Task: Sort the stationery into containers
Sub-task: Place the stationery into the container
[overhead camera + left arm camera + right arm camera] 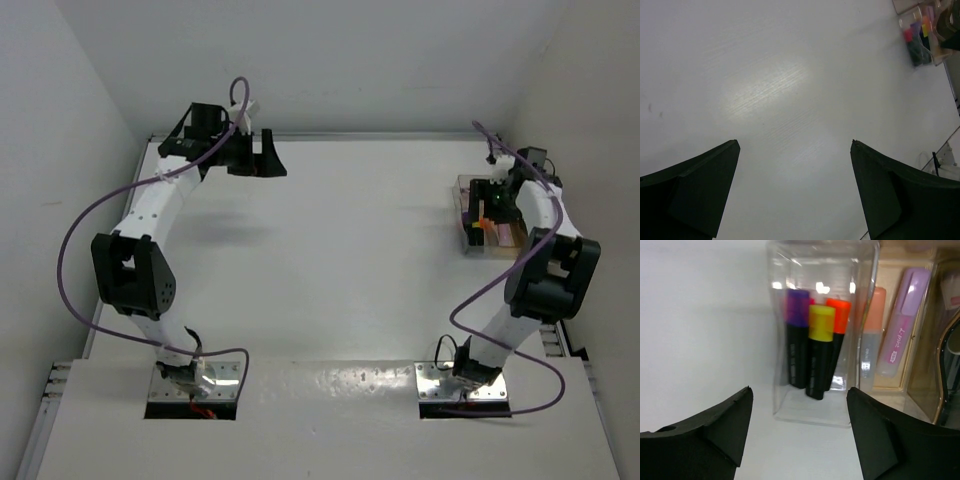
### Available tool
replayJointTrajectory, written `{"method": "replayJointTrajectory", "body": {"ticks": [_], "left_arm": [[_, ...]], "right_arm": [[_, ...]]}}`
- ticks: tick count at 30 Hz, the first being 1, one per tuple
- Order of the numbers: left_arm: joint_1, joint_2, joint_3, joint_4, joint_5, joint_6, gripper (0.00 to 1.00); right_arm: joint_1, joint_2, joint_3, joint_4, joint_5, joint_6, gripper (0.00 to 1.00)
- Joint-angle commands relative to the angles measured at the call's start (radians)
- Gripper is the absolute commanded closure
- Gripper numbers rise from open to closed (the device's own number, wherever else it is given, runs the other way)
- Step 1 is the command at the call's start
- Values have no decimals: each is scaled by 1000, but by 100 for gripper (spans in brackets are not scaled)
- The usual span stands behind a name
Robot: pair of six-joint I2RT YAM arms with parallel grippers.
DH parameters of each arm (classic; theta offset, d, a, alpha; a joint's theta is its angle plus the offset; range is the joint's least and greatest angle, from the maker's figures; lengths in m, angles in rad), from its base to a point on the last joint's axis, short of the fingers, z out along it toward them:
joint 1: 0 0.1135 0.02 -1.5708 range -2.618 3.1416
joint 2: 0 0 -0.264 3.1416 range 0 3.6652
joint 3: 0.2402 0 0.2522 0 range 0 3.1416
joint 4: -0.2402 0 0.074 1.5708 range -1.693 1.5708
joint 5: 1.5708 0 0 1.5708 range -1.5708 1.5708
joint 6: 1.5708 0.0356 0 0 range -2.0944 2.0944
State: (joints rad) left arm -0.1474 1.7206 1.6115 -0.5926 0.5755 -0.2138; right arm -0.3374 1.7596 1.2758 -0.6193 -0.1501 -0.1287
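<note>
right gripper (pixel 799 390) jaws apart, empty, facing clear glossy rectangular tray (pixel 781 340) | bright-capped black highlighters (pixel 819 362) inside | left gripper (pixel 794 142) spread wide, empty

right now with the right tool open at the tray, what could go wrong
The right tool hangs open close to the clear tray; pulling away low could catch its wall and drag it. The yellow highlighter seems to stand in front of the purple highlighter and the orange highlighter, so a bump might shift it.
</note>
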Motion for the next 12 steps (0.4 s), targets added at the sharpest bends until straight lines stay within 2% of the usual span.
{"method": "replayJointTrajectory", "body": {"ticks": [1, 5, 9, 12], "left_arm": [[43, -10, 73, -56, -43, 51, 0], [97, -64, 24, -62, -34, 77, 0], [126, -122, -53, -55, -37, 90, 0], [140, -145, -50, -96, -61, 138, 0]], "right_arm": [[40, -170, 124, -34, -138, 35, 25], [136, -302, 270, -166, -316, 163, 22], [211, -365, 306, -212, -335, 230, 20], [222, -393, 312, -214, -351, 270, 19]]}}
